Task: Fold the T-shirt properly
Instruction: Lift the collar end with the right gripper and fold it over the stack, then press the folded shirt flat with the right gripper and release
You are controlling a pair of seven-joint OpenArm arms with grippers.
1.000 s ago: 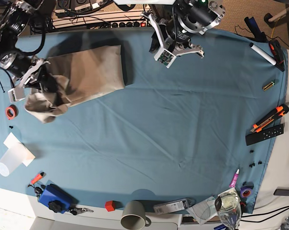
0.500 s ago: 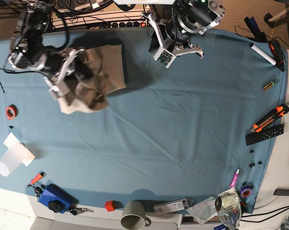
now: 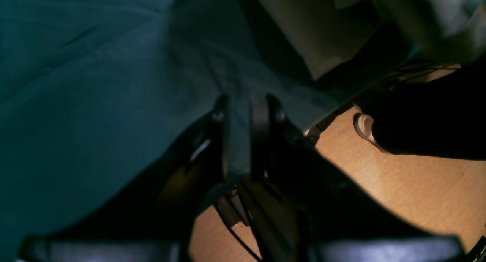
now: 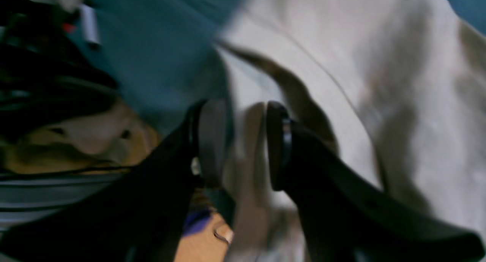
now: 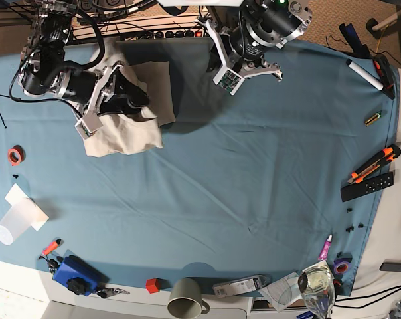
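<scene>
Fabric that hung bunched from the right gripper (image 5: 139, 100) at the table's left edge a second ago has been carried across and laid over the rest of the T-shirt (image 5: 124, 136). The shirt is now seen as a compact, roughly square packet at the upper left of the blue cloth (image 5: 253, 173), near the far edge of the table.

In the right wrist view the fingers (image 4: 212, 140) are parted, with a fold of beige cloth between them; they were clamped on that cloth a moment earlier, so the hem is judged to be in the act of being released (motion blur prevents certainty about whether contact remains). The arm is stretched over the packet, hiding its upper part.

The left gripper (image 3: 239, 136) has not been moved: it is held above the bare cloth to the right of the shirt, its fingers narrowly apart and nothing between them.

A fold has therefore been completed, or nearly so. The lower edge of the packet looks slightly skewed, so some squaring-up may be needed before the fold can be called proper.
</scene>
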